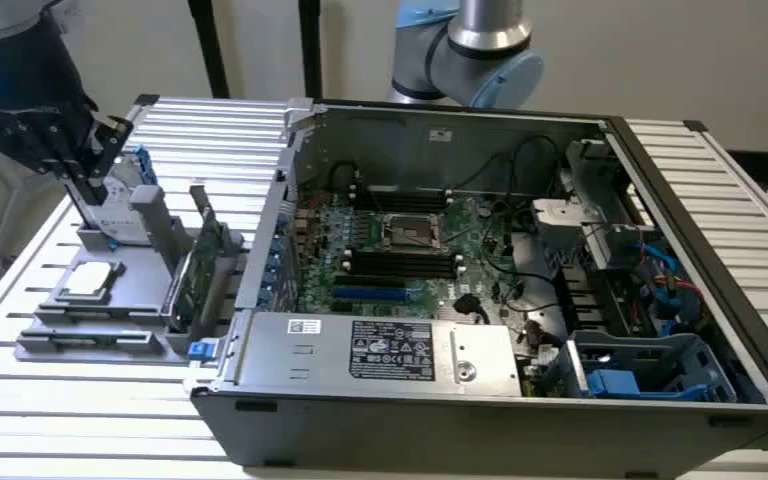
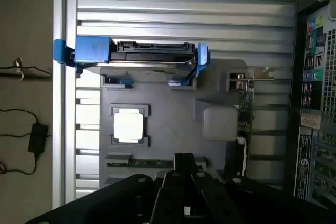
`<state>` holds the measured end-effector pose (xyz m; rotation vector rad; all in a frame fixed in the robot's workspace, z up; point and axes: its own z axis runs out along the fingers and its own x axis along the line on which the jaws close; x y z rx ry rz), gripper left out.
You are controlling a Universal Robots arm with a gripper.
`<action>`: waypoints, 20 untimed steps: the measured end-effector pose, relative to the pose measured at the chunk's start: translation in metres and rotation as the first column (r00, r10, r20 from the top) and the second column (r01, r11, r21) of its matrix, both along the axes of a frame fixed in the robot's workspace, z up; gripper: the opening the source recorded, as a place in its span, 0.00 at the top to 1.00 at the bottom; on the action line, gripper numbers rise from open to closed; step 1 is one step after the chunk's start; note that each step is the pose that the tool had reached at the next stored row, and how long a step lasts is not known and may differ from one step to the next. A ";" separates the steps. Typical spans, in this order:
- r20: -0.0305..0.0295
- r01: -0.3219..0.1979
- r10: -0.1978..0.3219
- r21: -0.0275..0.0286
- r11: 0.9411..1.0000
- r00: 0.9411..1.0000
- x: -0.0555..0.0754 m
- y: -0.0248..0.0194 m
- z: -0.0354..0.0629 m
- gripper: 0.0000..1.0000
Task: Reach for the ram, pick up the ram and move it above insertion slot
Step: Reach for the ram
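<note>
Below the pincer (image 1: 91, 190), pressed together and empty, the ram (image 2: 149, 164) lies untouched in its groove of the grey tray (image 1: 40, 318). Well apart from the pincer, toward the exterior view's right, the insertion slot (image 1: 398, 262) sits in the open case (image 1: 357, 345). Only the reach seems underway, with grasp and carry not yet done.

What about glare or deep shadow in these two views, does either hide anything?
Wrist view: glare washes the square chip on the grey tray to plain white; the claw is a dark mass; the ram beside it is dim but readable. Exterior view: the slatted table is evenly bright, and the inside of the computer case lies in shade.
</note>
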<state>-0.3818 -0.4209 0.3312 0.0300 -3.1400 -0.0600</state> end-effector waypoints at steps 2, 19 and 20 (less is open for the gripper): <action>0.000 0.000 0.000 0.000 1.000 1.000 0.000 0.0000 0.0000 0.89; 0.000 0.000 0.000 0.000 1.000 1.000 0.000 -0.0217 -0.0005 0.89; 0.000 0.000 0.000 0.000 1.000 1.000 0.000 -0.0264 -0.0007 0.89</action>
